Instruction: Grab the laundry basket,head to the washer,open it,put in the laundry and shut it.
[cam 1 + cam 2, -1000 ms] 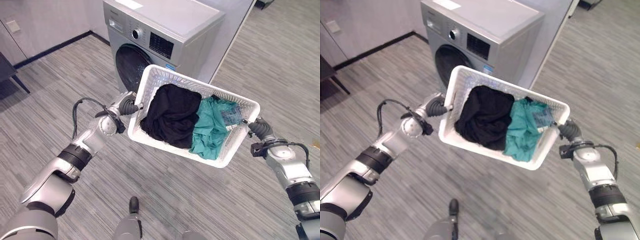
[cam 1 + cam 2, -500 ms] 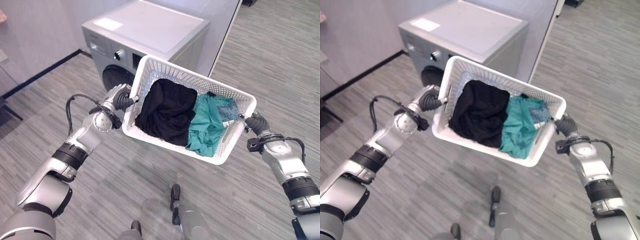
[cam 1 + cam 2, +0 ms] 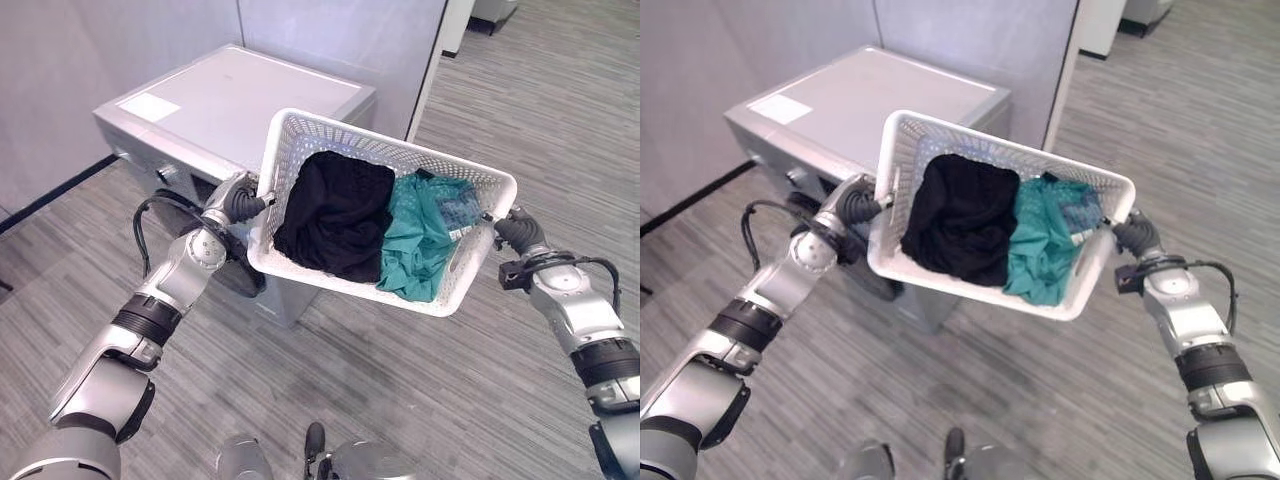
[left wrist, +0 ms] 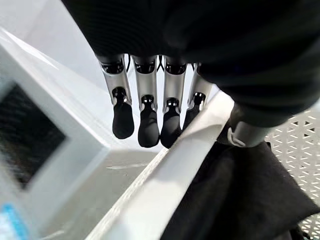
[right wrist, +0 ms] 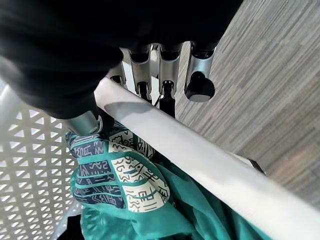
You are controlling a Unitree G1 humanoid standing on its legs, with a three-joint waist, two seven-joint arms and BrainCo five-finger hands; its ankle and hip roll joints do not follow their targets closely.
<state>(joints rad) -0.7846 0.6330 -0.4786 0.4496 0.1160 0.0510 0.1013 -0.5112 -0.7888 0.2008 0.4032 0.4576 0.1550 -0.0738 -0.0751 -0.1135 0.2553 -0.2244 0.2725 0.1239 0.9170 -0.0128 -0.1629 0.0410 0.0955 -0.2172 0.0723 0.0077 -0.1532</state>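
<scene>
A white perforated laundry basket [image 3: 300, 140] hangs in the air between my two hands. It holds a black garment [image 3: 335, 210] and a teal garment [image 3: 420, 240] with a patterned print [image 5: 117, 177]. My left hand [image 3: 240, 200] grips the basket's left rim [image 4: 170, 170], fingers [image 4: 149, 117] outside and thumb over the edge. My right hand [image 3: 518, 232] clasps the right rim [image 5: 200, 155], its fingers [image 5: 165, 90] hooked under it. The silver washer [image 3: 230, 100] stands just behind and below the basket's left end, its dark door [image 3: 245, 278] mostly hidden by my left arm.
A pale partition wall [image 3: 340, 40] rises behind the washer and another wall [image 3: 60, 60] runs along the left with a dark baseboard. Grey striped floor [image 3: 420, 390] stretches in front and to the right of the washer.
The camera has moved nearer the washer, which now shows from above, beside the basket's left end. Both hands keep their hold on the basket, its load unchanged.
</scene>
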